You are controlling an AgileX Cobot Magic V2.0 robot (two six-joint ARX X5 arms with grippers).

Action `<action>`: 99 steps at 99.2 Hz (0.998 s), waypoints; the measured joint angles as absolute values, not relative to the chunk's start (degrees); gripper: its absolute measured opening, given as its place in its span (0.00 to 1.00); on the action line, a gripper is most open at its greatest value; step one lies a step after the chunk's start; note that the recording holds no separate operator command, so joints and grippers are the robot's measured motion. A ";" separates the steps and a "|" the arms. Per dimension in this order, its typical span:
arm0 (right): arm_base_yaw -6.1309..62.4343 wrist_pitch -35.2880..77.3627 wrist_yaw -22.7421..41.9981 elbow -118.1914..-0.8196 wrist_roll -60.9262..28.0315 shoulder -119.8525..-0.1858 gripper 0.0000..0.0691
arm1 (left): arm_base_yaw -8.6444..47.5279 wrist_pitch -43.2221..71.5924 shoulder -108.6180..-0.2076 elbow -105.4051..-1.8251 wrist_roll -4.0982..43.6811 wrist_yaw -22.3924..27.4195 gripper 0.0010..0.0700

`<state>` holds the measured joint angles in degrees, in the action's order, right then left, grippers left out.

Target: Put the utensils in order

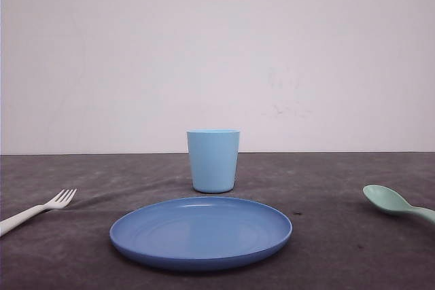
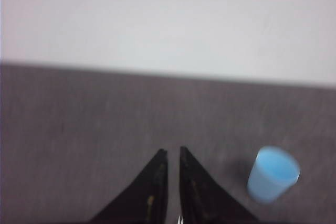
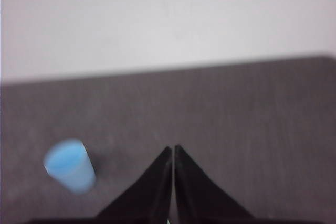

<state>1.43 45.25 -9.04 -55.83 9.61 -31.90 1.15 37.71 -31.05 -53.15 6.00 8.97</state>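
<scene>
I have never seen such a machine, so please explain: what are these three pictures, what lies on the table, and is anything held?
It is a robot with two arms. One camera looks forward over the table; the other two sit on the wrists. On the grey table stand a round blue plate and, behind it, a light blue cup. A white fork lies at the left, a mint-green spoon at the right. The dark wedges are the left gripper and right gripper, both closed, holding nothing.
</scene>
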 joint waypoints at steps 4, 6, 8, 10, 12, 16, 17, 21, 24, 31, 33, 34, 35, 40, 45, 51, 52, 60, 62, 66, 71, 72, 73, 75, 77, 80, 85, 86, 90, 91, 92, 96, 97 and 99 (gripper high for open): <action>1.43 46.50 -9.02 -55.83 8.84 -33.78 0.01 | 1.15 39.33 -32.58 -53.12 5.28 8.95 0.01; 1.43 47.11 -9.02 -55.83 8.54 -34.72 0.01 | 1.15 40.01 -33.36 -53.12 5.02 8.91 0.01; 1.43 47.72 -8.99 -55.83 8.16 -35.66 0.01 | 1.15 40.64 -34.15 -53.12 4.78 8.86 0.01; 1.43 48.38 -8.88 -55.83 7.81 -36.60 0.01 | 1.15 41.19 -34.92 -53.12 4.43 8.80 0.01; 1.43 49.06 -8.78 -55.83 7.55 -37.56 0.01 | 1.15 41.74 -35.64 -53.12 4.16 8.67 0.01; 1.43 50.50 -8.32 -55.83 7.01 -39.77 0.01 | 1.15 42.70 -37.21 -53.12 3.77 7.81 0.01; 1.43 50.78 -8.10 -55.83 6.87 -40.23 0.01 | 1.15 42.87 -37.54 -53.12 3.73 7.62 0.01; 1.43 51.72 -7.38 -55.81 6.44 -42.13 0.01 | 1.15 43.57 -38.72 -53.12 3.57 6.92 0.01; 1.43 52.18 -6.83 -55.79 6.17 -43.51 0.01 | 1.15 43.97 -39.48 -53.12 3.53 6.31 0.01; 1.43 52.73 -5.72 -55.75 5.74 -46.09 0.01 | 1.15 44.47 -40.82 -53.12 3.36 6.13 0.01; 1.43 52.90 -5.37 -55.75 5.65 -46.61 0.01 | 1.15 44.58 -41.12 -53.12 3.31 6.11 0.01; 1.43 52.95 -5.19 -55.75 5.58 -46.83 0.01 | 1.15 44.62 -41.28 -53.12 3.27 6.11 0.01; 1.43 53.01 -4.95 -55.75 5.50 -47.05 0.01 | 1.15 44.64 -41.41 -53.12 3.20 6.11 0.01; 1.43 53.23 -3.95 -55.75 5.19 -47.90 0.01 | 1.15 44.69 -41.95 -53.12 2.96 6.11 0.01; 1.43 53.25 -3.07 -55.75 4.84 -48.47 0.01 | 1.15 44.69 -42.13 -53.12 2.87 6.11 0.01; 1.43 53.28 -2.94 -55.75 4.64 -48.82 0.01 | 1.15 44.66 -42.09 -53.12 2.70 6.11 0.01; 1.43 53.28 -2.94 -55.75 4.64 -48.84 0.01 | 1.15 44.69 -42.09 -53.12 2.66 6.13 0.01; 1.43 53.28 -2.94 -55.75 4.47 -48.86 0.01 | 1.15 44.69 -42.04 -53.12 2.55 6.11 0.01; 1.43 53.28 -2.94 -55.75 4.45 -48.86 0.02 | 1.15 44.69 -42.04 -53.12 2.55 6.13 0.01; 1.43 53.36 -2.94 -55.75 4.32 -48.84 0.08 | 1.15 44.69 -42.04 -53.12 2.55 6.11 0.01; 1.43 53.49 -2.96 -55.75 4.27 -48.84 0.22 | 1.15 44.69 -42.04 -53.12 2.55 6.13 0.01; 1.43 53.56 -2.96 -55.75 4.27 -48.84 0.25 | 1.15 44.69 -42.04 -53.12 2.55 6.13 0.02; 1.43 53.58 -2.96 -55.75 4.27 -48.84 0.29 | 1.15 44.69 -42.04 -53.12 2.55 6.11 0.02; 1.43 53.71 -2.96 -55.75 4.27 -48.84 0.36 | 1.15 44.69 -42.04 -53.12 2.55 6.13 0.04; 1.43 53.80 -2.98 -55.75 4.27 -48.84 0.42 | 1.15 44.69 -42.04 -53.12 2.55 6.13 0.07; 1.43 53.91 -2.96 -55.75 4.27 -48.84 0.52 | 1.15 44.69 -42.04 -53.12 2.57 6.13 0.12; 1.43 53.98 -2.96 -55.75 4.27 -48.84 0.67 | 1.15 44.69 -42.04 -53.12 2.55 6.13 0.24; 1.43 53.98 -2.96 -55.75 4.27 -48.84 0.70 | 1.15 44.69 -42.04 -53.12 2.55 6.13 0.27; 1.43 53.98 -2.96 -55.75 4.27 -48.84 0.78 | 1.15 44.66 -42.04 -53.12 2.55 6.13 0.39; 1.43 53.98 -2.96 -55.75 4.27 -48.84 0.80 | 1.15 44.66 -42.04 -53.12 2.55 6.13 0.42; 1.43 53.98 -2.96 -55.75 4.27 -48.84 0.82 | 1.15 44.66 -42.04 -53.12 2.55 6.13 0.45; 1.43 54.00 -2.96 -55.75 4.27 -48.84 0.87 | 1.15 44.66 -42.04 -53.12 2.55 6.13 0.55; 1.43 54.00 -2.96 -55.75 4.27 -48.84 0.88 | 1.15 44.66 -42.04 -53.12 2.55 6.13 0.57; 1.43 54.02 -2.96 -55.75 4.27 -48.84 0.90 | 1.15 44.66 -42.06 -53.12 2.55 6.17 0.61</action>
